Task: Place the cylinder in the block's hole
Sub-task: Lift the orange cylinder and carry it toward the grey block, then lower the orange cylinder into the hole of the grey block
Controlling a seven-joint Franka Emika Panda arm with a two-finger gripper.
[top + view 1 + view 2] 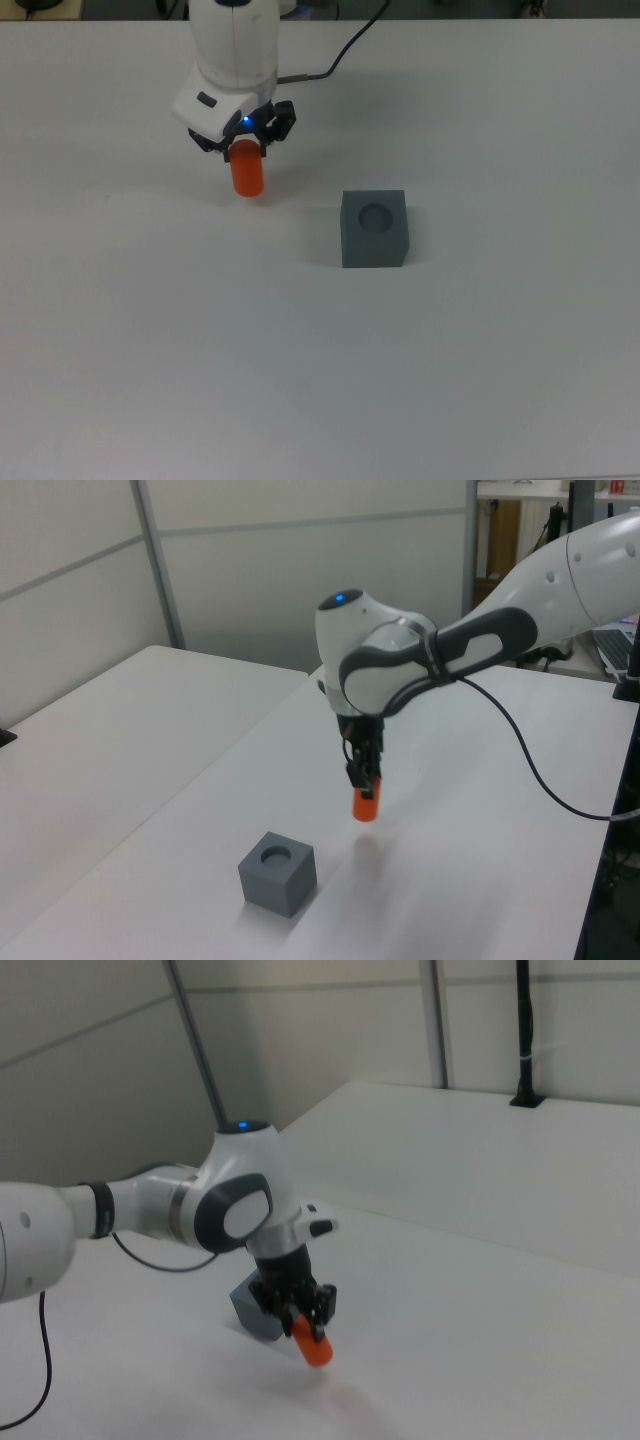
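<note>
Gripper (245, 143) clamped on the top end of the cylinder (247, 175), lifted clear of the table (480, 360) with a shadow showing beneath in the left view. Cylinder hanging below the fingers, long axis about upright, slightly tilted in the right view. Block (375, 228) resting on the table well apart, hole (376, 216) facing up, lying toward the top view's right and lower from the gripper. Next: likely a carry across to above the hole, then a straight descent.

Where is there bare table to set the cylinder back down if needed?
Nearly everywhere: the table is bare except for the block. The widest patch is the top view's lower half, below the block. The cylinder hangs in the gripper, off the table.
</note>
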